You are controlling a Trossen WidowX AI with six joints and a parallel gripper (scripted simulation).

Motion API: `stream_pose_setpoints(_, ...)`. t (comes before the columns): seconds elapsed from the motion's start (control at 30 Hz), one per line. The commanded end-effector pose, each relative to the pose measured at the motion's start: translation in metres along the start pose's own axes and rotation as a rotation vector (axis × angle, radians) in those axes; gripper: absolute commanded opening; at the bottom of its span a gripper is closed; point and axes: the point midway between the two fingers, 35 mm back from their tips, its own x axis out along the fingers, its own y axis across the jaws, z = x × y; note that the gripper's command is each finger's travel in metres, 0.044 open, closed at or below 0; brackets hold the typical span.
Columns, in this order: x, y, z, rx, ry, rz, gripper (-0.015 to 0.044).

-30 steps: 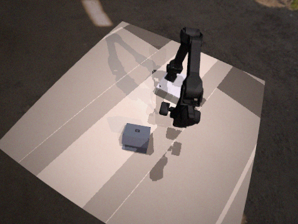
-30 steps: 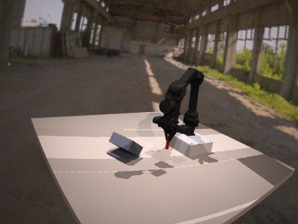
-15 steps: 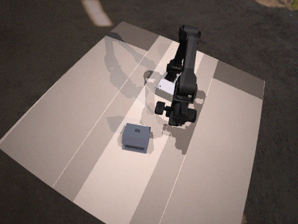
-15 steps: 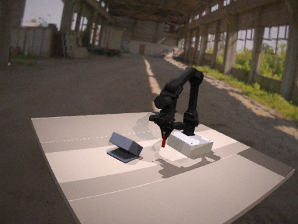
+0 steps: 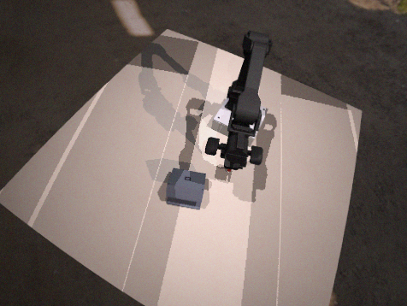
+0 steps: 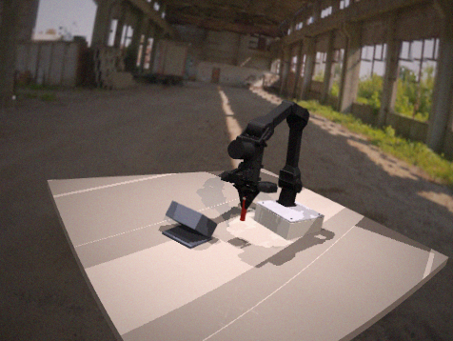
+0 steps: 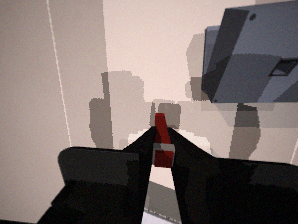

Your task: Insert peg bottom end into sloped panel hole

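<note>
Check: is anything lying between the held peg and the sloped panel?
Nothing: the top view shows only bare, shadowed table between the red peg in the gripper and the panel.

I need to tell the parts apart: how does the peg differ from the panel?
The peg is red and thin; the panel is grey-blue and broad. The peg hangs clamped in the claw, above the table; the panel rests on it, sloped. The panel has a hole; the peg has none.
</note>
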Motion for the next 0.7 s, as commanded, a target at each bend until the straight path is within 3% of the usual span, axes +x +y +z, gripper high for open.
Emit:
stream_pose_setpoints(0.0,-0.003,-0.006,0.001,-0.004,-0.020,0.009,0.0000)
stream_pose_setpoints(0.67,-0.013,-0.032,0.006,-0.018,-0.104,0.029,0.0000)
